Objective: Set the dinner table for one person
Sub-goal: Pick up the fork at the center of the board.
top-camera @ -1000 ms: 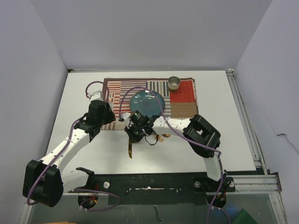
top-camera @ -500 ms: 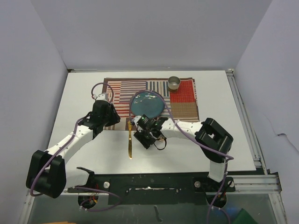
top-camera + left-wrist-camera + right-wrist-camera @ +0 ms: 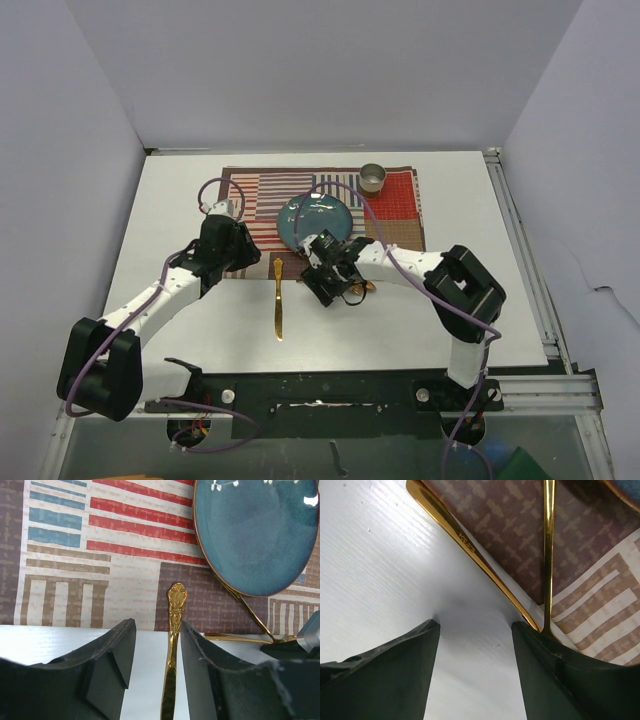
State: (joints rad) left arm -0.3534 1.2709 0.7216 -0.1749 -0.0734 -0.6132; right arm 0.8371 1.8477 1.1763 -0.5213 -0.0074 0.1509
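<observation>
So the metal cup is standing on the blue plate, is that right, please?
No: the metal cup stands on the red patch of the placemat, apart from the blue plate, as the top external view shows.

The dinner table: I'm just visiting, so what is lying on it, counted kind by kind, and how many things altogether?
Gold cutlery pieces: 3
Blue plate: 1
Metal cup: 1
Striped placemat: 1
Total on the dinner table: 6
</observation>
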